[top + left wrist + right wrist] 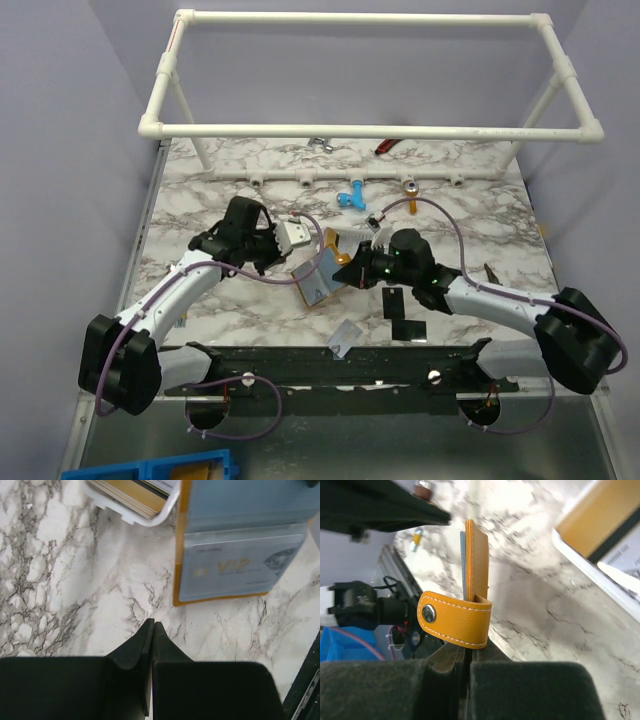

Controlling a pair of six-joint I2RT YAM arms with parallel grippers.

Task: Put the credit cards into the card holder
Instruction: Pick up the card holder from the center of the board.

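Observation:
The orange card holder (316, 281) is held open above mid-table; its clear pocket (240, 562) shows a silvery VIP card inside. My right gripper (351, 268) is shut on the card holder's edge, and the leaf (477, 555) stands upright between the jaws with the snap strap (455, 621) curling over the fingertips. A short way in front of the holder's near corner, my left gripper (153, 624) is shut on nothing, well above the marble. Loose credit cards lie near the front: two black ones (393, 300) (408, 330) and a silvery one (345, 340).
A white basket (150, 519) holding gold-edged cards (130, 495) sits just behind the holder, also seen in the right wrist view (600, 577). A white pipe frame (370, 130) spans the back. A blue fitting (351, 196) and small parts lie beyond.

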